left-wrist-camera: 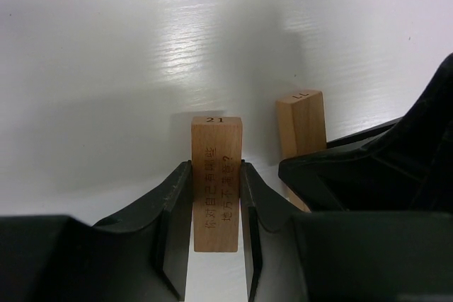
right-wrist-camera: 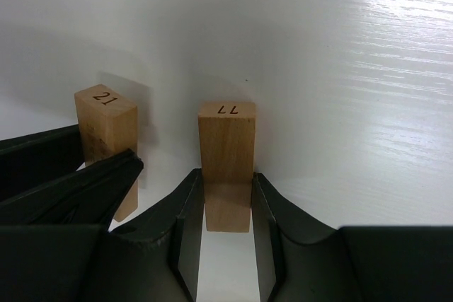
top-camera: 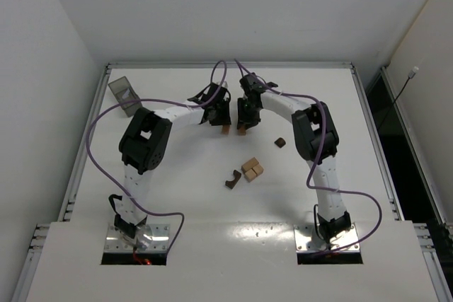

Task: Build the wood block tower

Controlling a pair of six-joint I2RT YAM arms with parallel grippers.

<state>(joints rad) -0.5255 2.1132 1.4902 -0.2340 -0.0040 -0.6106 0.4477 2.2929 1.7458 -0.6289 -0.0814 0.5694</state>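
**Two numbered bricks stood up side by side as the tower's legs**

My left jaws were pinching the tan brick marked 21 (left-wrist-camera: 216,189) by its two long sides, low down. My right jaws were pinching the tan brick marked 77 (right-wrist-camera: 226,160) the same way. Both bricks stood on end and seemed to rest on the bench (top-camera: 191,199), near each other but not touching. The 77 brick was at 3 o'clock of the 21 brick.

I judged that I held them like this to set a matched pair of posts, keeping each one plumb so that a piece could bridge their tops. No tower existed yet, only this footing at the far middle of the bench.

The spare pieces lay nearer my bases. A small dark block (top-camera: 279,142) sat at 4 o'clock of the posts, a cluster of tan blocks (top-camera: 252,169) at 5 o'clock and the dark arch (top-camera: 233,179) at 6 o'clock.

As for writing, each brick carried its number on the top end. From my left wrist, 77 showed upside down. The broad face of 21 bore two engraved lines of Chinese characters ending in a question mark, which I could not read with confidence.
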